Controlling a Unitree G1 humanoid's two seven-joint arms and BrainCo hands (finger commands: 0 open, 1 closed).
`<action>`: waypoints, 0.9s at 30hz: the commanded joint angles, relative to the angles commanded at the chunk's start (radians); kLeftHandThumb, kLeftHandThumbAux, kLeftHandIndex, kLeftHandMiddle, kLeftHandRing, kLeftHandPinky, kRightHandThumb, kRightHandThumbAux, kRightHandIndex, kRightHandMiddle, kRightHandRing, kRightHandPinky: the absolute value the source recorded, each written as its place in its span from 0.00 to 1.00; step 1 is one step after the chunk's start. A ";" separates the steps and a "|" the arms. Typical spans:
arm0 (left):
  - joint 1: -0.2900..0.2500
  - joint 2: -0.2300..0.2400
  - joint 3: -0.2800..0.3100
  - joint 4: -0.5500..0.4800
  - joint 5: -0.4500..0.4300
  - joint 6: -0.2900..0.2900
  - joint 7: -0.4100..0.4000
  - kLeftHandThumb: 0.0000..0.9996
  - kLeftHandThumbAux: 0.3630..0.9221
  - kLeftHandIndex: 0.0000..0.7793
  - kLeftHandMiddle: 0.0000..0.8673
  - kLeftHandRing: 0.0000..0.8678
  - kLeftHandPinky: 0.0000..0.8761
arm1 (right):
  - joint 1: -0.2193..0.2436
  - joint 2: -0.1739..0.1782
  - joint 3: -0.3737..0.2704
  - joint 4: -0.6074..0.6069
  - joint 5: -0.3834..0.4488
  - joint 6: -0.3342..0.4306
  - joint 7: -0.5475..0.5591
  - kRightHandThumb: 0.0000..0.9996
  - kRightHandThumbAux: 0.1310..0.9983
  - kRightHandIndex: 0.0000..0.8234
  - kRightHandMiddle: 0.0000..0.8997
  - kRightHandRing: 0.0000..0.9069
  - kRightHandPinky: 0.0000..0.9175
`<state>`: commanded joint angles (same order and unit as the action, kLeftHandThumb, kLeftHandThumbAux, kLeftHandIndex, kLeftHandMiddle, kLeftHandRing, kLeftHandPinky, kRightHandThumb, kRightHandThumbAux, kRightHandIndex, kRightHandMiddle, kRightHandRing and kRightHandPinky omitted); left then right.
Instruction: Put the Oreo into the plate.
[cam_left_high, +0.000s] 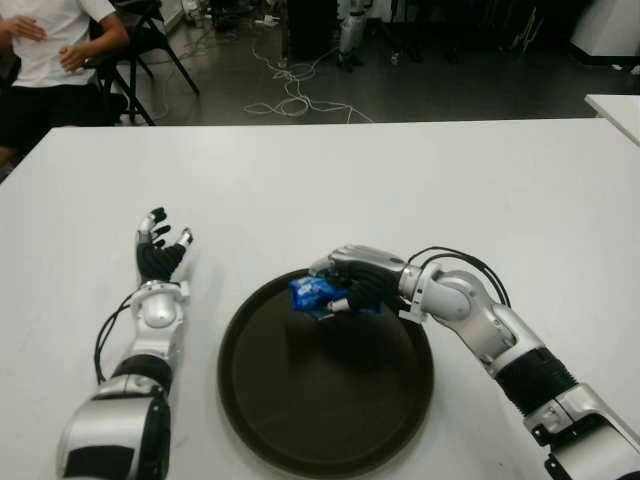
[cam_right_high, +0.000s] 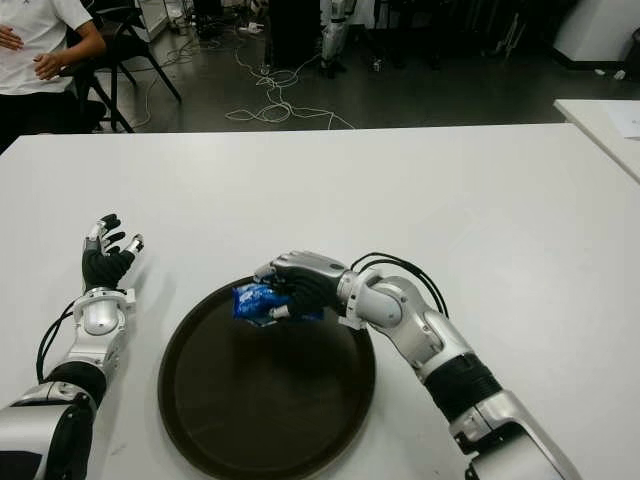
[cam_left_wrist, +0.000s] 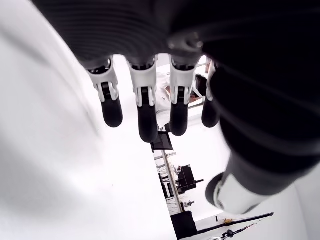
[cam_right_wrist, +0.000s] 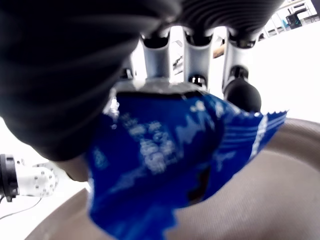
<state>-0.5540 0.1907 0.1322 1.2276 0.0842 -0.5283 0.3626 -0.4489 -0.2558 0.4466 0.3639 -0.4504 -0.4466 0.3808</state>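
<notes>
Oreo (cam_left_high: 313, 293) — gripped (right hand (cam_left_high: 362, 280)) over plate (cam_left_high: 330, 420).

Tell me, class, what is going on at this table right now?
The robot's right hand grips a blue Oreo packet and holds it over the far rim of the dark round plate on the white table. The packet has not been let go. The left hand shows left of the plate, fingers open, holding nothing.
</notes>
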 joint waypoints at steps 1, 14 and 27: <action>0.000 0.001 -0.001 0.001 0.002 0.001 0.002 0.12 0.72 0.23 0.20 0.19 0.15 | 0.000 0.002 0.000 0.003 -0.002 0.001 -0.007 0.69 0.69 0.52 0.86 0.88 0.87; 0.001 0.001 -0.001 -0.001 0.005 0.003 0.012 0.13 0.76 0.22 0.20 0.19 0.16 | -0.002 0.021 0.006 0.026 0.003 0.017 -0.027 0.01 0.77 0.21 0.27 0.33 0.40; -0.001 -0.003 0.015 -0.002 -0.014 0.011 -0.005 0.17 0.75 0.22 0.20 0.19 0.17 | -0.015 0.022 0.003 0.025 0.055 0.055 0.068 0.00 0.77 0.16 0.18 0.19 0.20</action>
<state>-0.5550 0.1874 0.1470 1.2258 0.0706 -0.5174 0.3572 -0.4639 -0.2334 0.4499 0.3890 -0.3955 -0.3918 0.4486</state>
